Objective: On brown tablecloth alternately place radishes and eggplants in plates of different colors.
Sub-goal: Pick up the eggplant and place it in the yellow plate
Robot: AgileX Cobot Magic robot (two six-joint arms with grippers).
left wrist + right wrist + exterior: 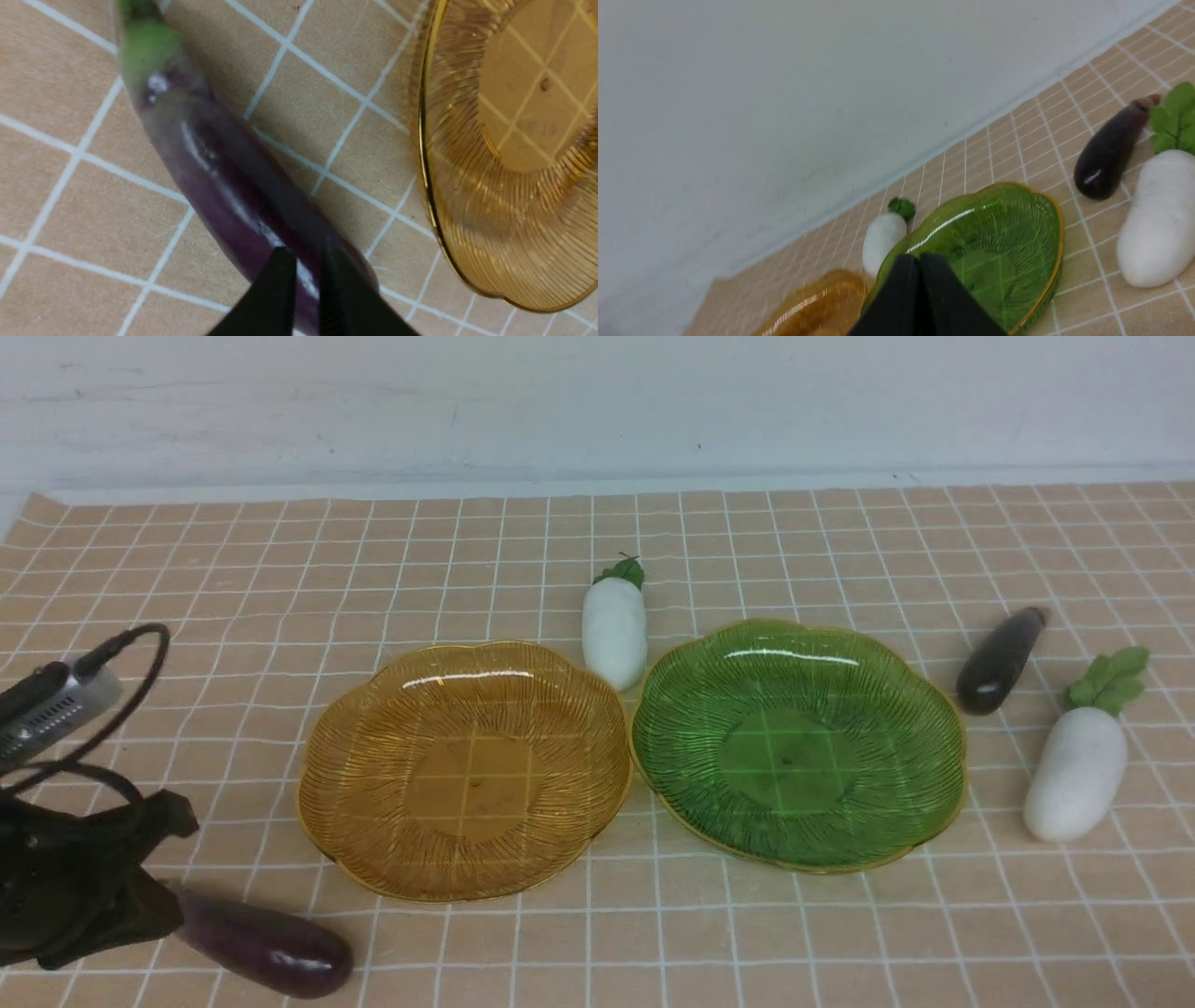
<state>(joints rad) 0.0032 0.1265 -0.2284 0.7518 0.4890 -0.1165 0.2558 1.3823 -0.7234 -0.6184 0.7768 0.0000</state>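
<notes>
On the brown tablecloth [597, 933] an amber plate [373, 803] and a green plate [896, 756] stand side by side, both empty. One white radish [614, 625] lies just behind the gap between them; another radish [1075, 773] lies right of the green plate, beside a dark eggplant [999, 661]. A second eggplant [266, 943] lies front left. My left gripper [159, 896] hangs over this eggplant [219, 172]; its fingertips [308, 254] are parted by a narrow gap and hold nothing. My right gripper [920, 261] is shut and empty, out of the front view.
A pale wall [597, 401] runs along the cloth's far edge. A looped black cable [140, 653] arches off my left arm at the left edge. Bare cloth lies in front of both plates.
</notes>
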